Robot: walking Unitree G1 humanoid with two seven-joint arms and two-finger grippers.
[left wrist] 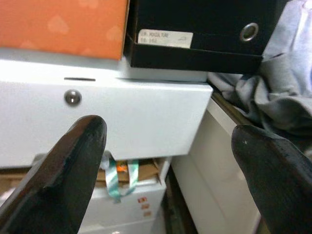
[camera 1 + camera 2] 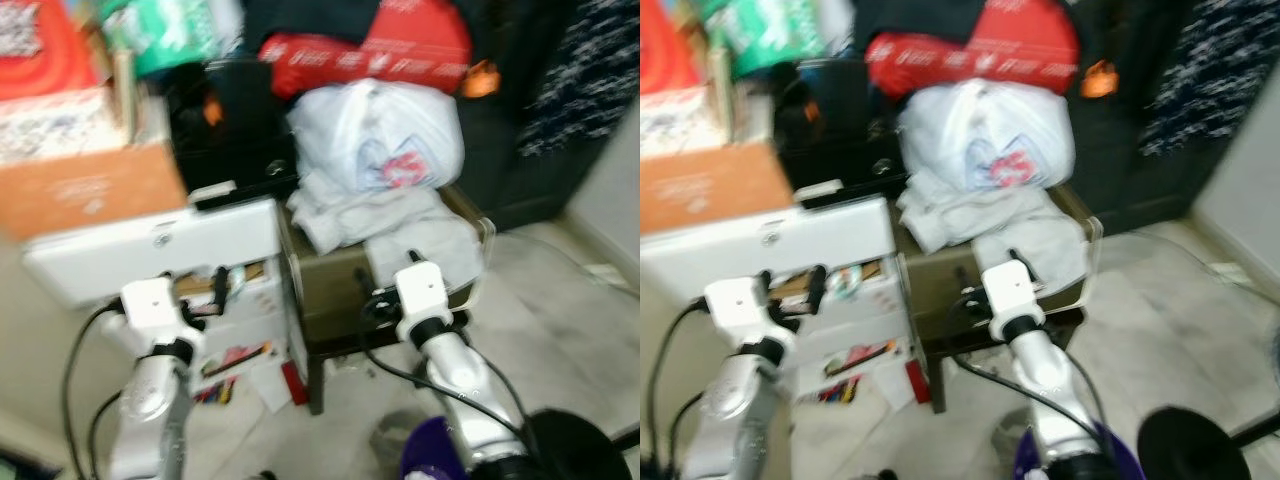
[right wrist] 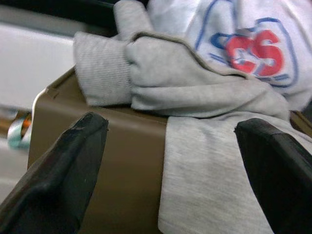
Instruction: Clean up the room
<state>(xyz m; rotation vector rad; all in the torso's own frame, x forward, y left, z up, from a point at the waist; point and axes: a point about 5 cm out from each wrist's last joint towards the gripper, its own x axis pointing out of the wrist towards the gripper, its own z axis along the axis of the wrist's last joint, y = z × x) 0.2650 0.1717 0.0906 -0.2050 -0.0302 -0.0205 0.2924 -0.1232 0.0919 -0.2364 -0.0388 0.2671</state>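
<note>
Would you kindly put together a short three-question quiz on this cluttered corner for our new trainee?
1. True or false: the right claw is shut on the grey garment.
2. What lies directly on the brown box: A) the grey garment, B) a purple lid, C) an orange carton?
3. Fill in: the left claw faces a white drawer front with a small metal ____.

Key
1. False: its fingers stand wide apart, short of the cloth.
2. A; a white plastic bag sits behind it.
3. Knob.
</note>
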